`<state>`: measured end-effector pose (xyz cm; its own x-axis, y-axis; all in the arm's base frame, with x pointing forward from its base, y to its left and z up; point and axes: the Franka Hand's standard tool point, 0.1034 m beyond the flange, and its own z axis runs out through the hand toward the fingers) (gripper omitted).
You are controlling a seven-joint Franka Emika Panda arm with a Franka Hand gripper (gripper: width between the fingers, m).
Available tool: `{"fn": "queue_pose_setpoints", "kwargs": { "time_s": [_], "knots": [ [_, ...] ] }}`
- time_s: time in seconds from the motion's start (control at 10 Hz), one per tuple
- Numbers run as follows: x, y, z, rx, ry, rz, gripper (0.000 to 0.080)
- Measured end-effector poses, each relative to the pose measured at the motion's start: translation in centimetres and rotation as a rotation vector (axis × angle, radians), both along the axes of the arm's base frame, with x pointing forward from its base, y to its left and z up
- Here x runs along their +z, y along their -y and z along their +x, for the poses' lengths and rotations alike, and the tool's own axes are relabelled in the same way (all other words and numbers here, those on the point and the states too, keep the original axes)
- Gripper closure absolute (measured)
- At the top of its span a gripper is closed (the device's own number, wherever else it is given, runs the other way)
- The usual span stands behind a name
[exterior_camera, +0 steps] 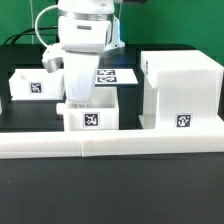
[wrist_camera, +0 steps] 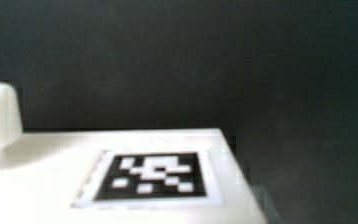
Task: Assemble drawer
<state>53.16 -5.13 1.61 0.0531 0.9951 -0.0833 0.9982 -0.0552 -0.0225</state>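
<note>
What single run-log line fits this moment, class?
gripper low at middle tray | grip unclear | second tray apart | casing upright, untouched

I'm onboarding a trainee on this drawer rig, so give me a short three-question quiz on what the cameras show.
1. True or false: the casing stands at the exterior view's right.
2. What mark do the left tray and the middle tray both bear in front?
3. The claw is down at: A) the casing, B) the middle tray, C) the left tray.
Key: 1 true; 2 a black-and-white tag; 3 B.
</note>
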Motion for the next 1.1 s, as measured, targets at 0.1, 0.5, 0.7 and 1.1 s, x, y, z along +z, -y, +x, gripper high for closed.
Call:
{"fn": "queue_pose_setpoints", "kwargs": {
  "time_s": [0.1,0.5,0.7,1.1],
  "knots": [
    [-0.1,-0.4,0.0,0.004,-0.001,0.001,0.0757],
    [0.1,-1.2,0.7,-0.011,0.025,0.008,0.0757],
    [-0.4,-2.0,0.6,0.011,0.020,0.007,0.0757],
    [-0.6,-2.9,1.2,0.065,0.017,-0.006,0.0757]
  ]
}}
